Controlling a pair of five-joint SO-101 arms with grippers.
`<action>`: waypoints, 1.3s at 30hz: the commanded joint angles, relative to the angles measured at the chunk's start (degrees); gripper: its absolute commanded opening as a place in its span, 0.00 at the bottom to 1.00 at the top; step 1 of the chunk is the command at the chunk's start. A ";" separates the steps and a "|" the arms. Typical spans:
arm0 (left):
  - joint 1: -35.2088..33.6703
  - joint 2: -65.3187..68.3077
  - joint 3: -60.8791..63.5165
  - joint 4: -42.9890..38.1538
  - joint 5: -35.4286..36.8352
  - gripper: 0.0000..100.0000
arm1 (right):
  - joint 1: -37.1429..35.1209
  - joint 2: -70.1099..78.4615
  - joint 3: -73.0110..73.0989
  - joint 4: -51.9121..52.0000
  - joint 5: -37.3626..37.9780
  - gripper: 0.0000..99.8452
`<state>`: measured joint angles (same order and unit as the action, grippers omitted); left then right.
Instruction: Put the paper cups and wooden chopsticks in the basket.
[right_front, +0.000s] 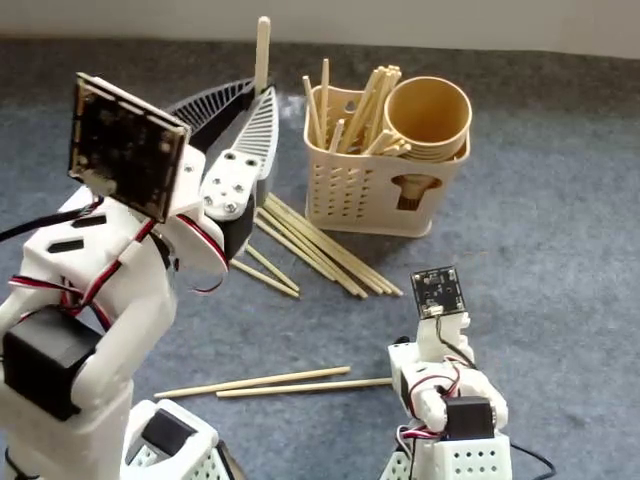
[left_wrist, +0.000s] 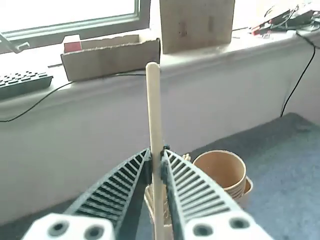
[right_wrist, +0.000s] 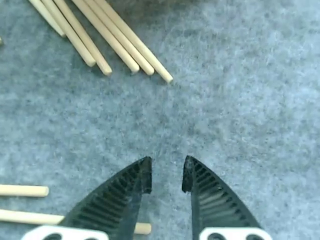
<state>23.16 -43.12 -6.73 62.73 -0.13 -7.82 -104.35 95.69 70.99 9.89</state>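
Left gripper (left_wrist: 156, 152) pinches 1 wooden chopstick (left_wrist: 153, 100) upright at 9 o'clock of the basket (right_front: 350, 190).
Paper cups (right_front: 430, 115) sit inside it; loose chopsticks (right_front: 320, 250) lie at its 6 o'clock; right gripper (right_wrist: 166, 175) narrowly parted, holding nothing.

There is one basket (right_front: 350, 190). One stack of paper cups (right_front: 430, 120) sits in it; how many cups, I cannot tell. Two chopsticks (right_front: 260, 381) lie alone. One chopstick (right_front: 263, 50) stands up high. Many more lie in bunches.
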 joint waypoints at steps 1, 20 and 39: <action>3.30 -0.84 -2.24 -8.09 2.20 0.01 | -0.13 -0.57 6.73 0.31 0.62 0.12; 3.12 13.67 -2.33 -26.55 2.20 0.01 | -0.13 -0.57 6.73 0.31 0.62 0.12; -9.01 30.90 -2.24 -34.11 10.73 0.01 | -0.13 -0.57 6.73 0.31 0.62 0.12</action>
<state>15.52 -12.18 -6.64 29.85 10.07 -7.82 -104.35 95.69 70.99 9.89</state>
